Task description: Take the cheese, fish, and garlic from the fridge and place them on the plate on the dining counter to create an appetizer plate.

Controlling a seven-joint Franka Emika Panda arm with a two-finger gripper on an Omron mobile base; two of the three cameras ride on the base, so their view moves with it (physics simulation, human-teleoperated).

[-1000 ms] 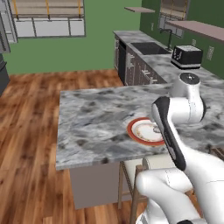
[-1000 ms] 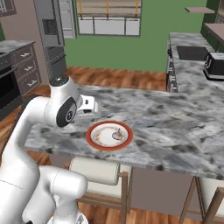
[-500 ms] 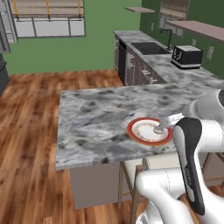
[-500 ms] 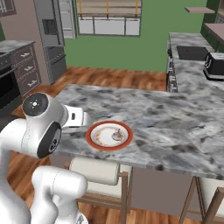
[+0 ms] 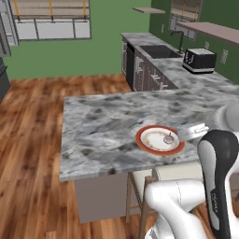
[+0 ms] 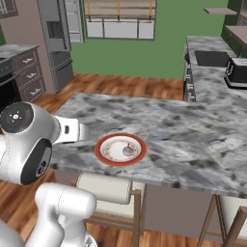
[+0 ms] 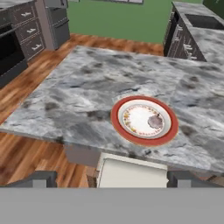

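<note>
End effector [image 7: 112, 179]: wide apart and empty in the hand view, the two dark tips rising at the bottom edge on either side of a pale stool cushion [image 7: 131, 173]. It looks down and across at the plate from off the bench's near edge.

Change: half a second ago the arm's white housing stood closer over the plate's near side; it has now drawn back toward the base, and the plate shows whole in both base views. A second ago the arm hid part of its rim.

Plate [image 5: 159, 140]: round, white with a red-orange band, near the front edge of the marble bench [image 5: 102, 126].

Garlic [image 7: 155, 121]: a small pale, greyish bulb lies on the plate, right of centre in the hand view (too blurred to be sure, but the shape fits garlic). No cheese wedge or fish shows on the plate.

Meaning: I judge one item delivered and released, the arm retreating for another fridge trip; two items look outstanding.

Fridge [image 6: 58, 41]: tall and grey, far across the wooden floor [image 6: 120, 84], well apart from the plate.

Surroundings: toaster [image 5: 199, 60] and sink [image 5: 158, 50] on the far counter, dark oven [image 7: 11, 52] at left in the hand view.

In the way: the stool just under the bench edge beside the base; the arm's own elbow [image 6: 26, 142] hangs near the bench corner.
</note>
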